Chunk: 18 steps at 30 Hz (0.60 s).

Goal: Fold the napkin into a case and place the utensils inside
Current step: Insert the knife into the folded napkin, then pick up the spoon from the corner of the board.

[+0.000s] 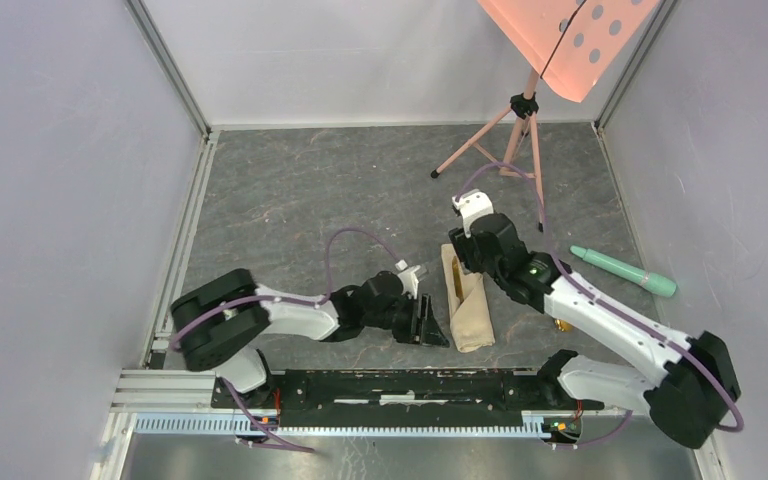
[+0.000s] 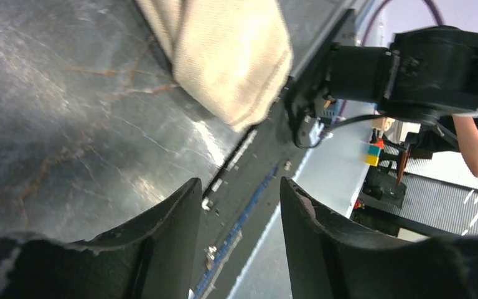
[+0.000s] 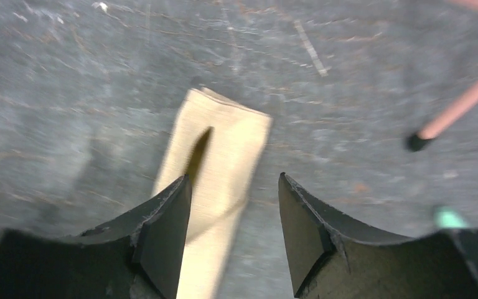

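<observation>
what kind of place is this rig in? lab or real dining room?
Probably a lab test cell: pale panels on aluminium framing box in a grey tabletop, and a pink tripod stands at the back.

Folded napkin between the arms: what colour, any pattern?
The folded napkin is plain beige, unpatterned; the left wrist view shows it best.

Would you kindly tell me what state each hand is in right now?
Left hand: open, holding nothing.
Right hand: open, holding nothing.
</observation>
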Motion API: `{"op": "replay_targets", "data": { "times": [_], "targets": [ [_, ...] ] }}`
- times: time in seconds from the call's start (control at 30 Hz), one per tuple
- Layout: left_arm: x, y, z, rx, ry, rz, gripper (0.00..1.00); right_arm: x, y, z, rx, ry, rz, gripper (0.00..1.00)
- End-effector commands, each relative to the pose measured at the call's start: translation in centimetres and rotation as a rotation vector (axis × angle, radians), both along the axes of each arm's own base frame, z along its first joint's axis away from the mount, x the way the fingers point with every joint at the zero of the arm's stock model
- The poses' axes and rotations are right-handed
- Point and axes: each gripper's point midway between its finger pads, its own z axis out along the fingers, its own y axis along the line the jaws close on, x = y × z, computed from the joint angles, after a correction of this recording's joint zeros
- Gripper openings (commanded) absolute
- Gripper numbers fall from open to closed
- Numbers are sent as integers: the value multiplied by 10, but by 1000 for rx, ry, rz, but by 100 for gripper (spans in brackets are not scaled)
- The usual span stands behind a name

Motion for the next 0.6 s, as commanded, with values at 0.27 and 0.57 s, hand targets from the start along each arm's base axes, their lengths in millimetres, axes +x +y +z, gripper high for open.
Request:
{"op": "replay_targets", "data": {
  "times": [0.27,0.57],
  "targets": [
    [39,66,145,-85,-312,-42,60,-6,-126,-28,-439,74,81,66],
    [60,109,222,-115,-484,-13,62,-6,-133,-87,-199,268,14,55]
  ]
}}
